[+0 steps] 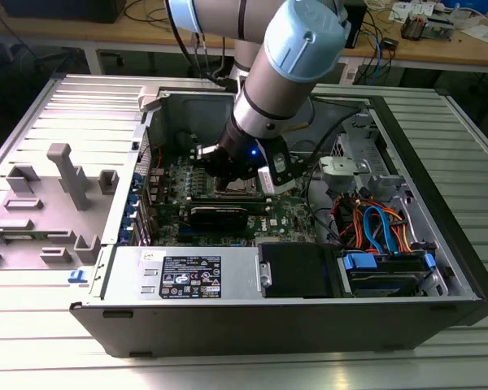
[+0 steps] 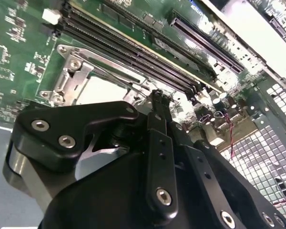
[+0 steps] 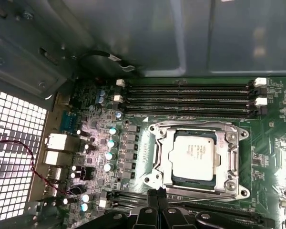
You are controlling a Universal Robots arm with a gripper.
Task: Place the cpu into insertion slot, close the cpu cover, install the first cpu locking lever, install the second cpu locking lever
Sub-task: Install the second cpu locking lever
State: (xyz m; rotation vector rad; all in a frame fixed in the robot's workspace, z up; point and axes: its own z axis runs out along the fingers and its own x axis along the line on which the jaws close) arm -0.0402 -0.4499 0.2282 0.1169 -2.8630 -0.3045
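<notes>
One cpu point(image 3: 194, 155) sits flat in the slot point(image 3: 196, 160), and one cover point(image 3: 168, 157) is closed as a frame around it. Four memory slots point(image 3: 188, 100) run along the slot's far edge. One gripper point(image 3: 156, 196) stands at the slot's near edge, fingers point(image 2: 158, 102) pressed together and holding nothing. Bare green board point(image 3: 269, 138) flanks the slot.

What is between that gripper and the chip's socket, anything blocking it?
Nothing visible blocks it. In the first wrist view the cpu already lies in the insertion slot with the cpu cover flat around it, and the gripper sits right at the socket's edge, beside the memory slots.
</notes>
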